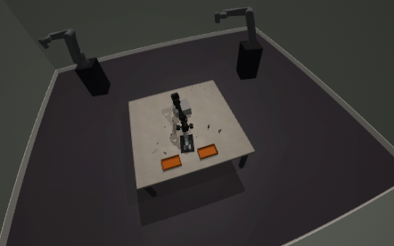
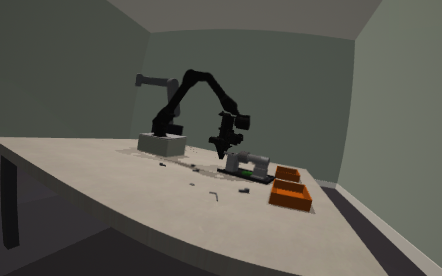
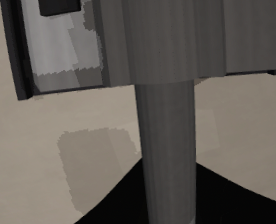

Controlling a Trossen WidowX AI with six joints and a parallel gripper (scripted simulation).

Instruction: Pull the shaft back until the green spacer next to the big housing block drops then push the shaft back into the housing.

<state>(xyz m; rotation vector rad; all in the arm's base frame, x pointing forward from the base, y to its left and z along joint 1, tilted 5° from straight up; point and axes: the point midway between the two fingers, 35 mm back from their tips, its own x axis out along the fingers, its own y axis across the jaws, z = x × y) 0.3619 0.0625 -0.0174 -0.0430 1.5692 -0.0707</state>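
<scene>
Leftmost in the exterior view, the black arm [image 2: 199, 76] rises from a pale block [image 2: 161, 145], and its gripper [image 2: 220, 156] [image 3: 161, 165] points down, clamped on the grey shaft [image 3: 166, 130]. Just right of it stands the grey fixture [image 2: 260, 161] on a black base plate [image 2: 221, 171], with the green spacer [image 2: 247, 173] low between its uprights, seemingly down on the plate, though the view is dim. Two orange trays [image 2: 290, 201] [image 1: 171, 163] lie farther right.

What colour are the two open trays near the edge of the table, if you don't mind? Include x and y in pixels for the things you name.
Both trays [image 1: 171, 168] [image 2: 289, 202] are orange; the exterior view shows it best.
</scene>
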